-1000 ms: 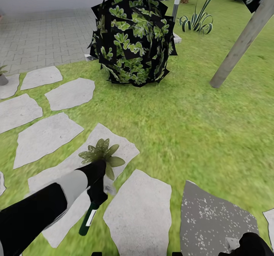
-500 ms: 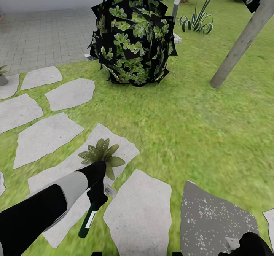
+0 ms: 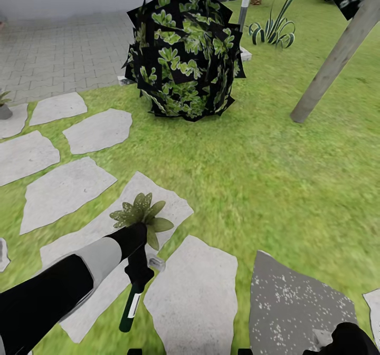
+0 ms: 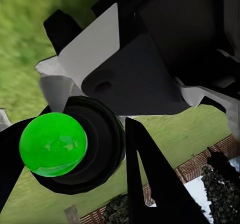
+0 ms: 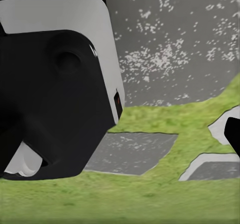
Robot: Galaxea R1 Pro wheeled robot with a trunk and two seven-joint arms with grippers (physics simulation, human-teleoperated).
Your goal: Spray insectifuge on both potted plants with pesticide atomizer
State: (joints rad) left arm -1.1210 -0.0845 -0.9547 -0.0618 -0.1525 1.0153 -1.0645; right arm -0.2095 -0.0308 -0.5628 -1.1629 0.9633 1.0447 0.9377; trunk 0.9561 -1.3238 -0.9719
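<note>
Spreading across everything: green lawn (image 3: 274, 165), soft and blurred, broken by flat irregular grey stepping stones (image 3: 63, 189) with a matte, grainy face. Standing at 12 o'clock: big dark round bush (image 3: 184, 49), blocky glossy leaves, not a target. Leaning at 2 o'clock: pale bare trunk (image 3: 332, 59).

Reaching in from 8 o'clock: left arm, black and grey sleeve, left gripper (image 3: 138, 270) clamping the pesticide atomizer (image 3: 131, 307). Bottle hanging from the fingers, long axis running toward 6 o'clock, slim dark green body, white label, smooth plastic look; round green base (image 4: 52, 144) facing the wrist camera. Pale trigger head (image 3: 156, 262) poking out toward 3 o'clock.

Sitting just beyond the gripper at 12 o'clock from it: potted plant (image 3: 141, 215), low rosette of pointed olive leaves, on a stone. Left arm plainly the nearer. Second small potted plant (image 3: 4, 104) waiting at the 9 o'clock edge, well apart.

Right gripper (image 3: 348, 339) resting at 5 o'clock; finger state cannot be told.
</note>
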